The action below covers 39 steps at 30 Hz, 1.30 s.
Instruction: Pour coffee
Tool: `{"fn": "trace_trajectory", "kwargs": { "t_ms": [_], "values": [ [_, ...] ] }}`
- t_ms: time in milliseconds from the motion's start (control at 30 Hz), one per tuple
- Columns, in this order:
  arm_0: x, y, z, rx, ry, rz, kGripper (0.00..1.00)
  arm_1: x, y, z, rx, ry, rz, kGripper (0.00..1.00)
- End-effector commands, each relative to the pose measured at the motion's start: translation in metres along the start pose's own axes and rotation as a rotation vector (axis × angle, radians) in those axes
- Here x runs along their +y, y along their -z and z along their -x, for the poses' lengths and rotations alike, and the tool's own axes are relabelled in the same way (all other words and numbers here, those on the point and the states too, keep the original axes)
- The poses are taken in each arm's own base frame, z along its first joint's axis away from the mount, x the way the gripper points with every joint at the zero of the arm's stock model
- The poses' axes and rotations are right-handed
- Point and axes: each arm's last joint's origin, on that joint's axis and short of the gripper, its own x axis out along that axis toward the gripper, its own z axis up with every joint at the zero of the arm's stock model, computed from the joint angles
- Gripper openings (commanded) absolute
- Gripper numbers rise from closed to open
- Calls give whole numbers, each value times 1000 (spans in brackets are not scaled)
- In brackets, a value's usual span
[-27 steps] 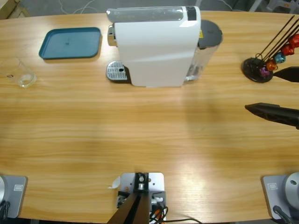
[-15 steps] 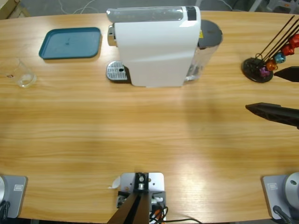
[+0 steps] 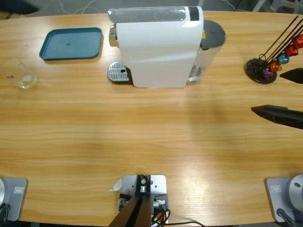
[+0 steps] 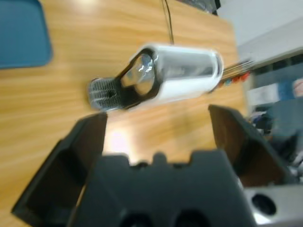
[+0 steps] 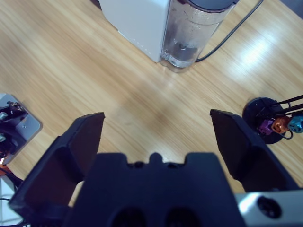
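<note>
- High view: the right tool [image 3: 266,92] hangs at the worktop's [image 3: 151,142] right edge, its jaws spread wide with nothing between them.
- Right wrist view agrees: that tool [image 5: 156,127] looks down on bare wood, with the water tank [image 5: 189,33] ahead and the capsule stand [image 5: 267,116] off to one side.
- Left wrist view: the left tool [image 4: 156,127] is also wide and empty. It is up high, looking across at the machine [image 4: 175,73] and its grate [image 4: 102,92].
- There is no coffee in the glass [image 3: 20,73]. The glass stands upright near the worktop's left edge, just beside the tray [image 3: 72,43] and well apart from the machine [image 3: 158,47].
- I'd say the step in hand is the left tool's reach for the top of the machine, which neither tool is near yet.
- To grasp the glass well, a tool should come in level from the side and set one jaw on each side of the wall, low down.
- It should close gently, as clear glass slips, and keep the glass upright until it is over the target.
</note>
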Motion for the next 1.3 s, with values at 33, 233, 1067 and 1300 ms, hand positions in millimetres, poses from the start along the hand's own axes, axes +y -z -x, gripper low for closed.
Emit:
{"fn": "trace_trajectory", "kwargs": {
  "t_ms": [33, 233, 1067, 1300],
  "values": [
    [0, -35, -91, 181, 65, 122, 908, -1, 10, -1, 22, 11, 19, 1000],
    [7, -33, -107, 214, 35, 150, 895, 0, 10, -2, 25, 10, 18, 1000],
    [9, -32, -151, 290, 69, 100, 0, 0, 8, -5, 34, 9, 19, 996],
    [-11, -34, -131, 266, 194, 25, 0, 0, 8, -5, 34, 9, 19, 987]
  ]
}}
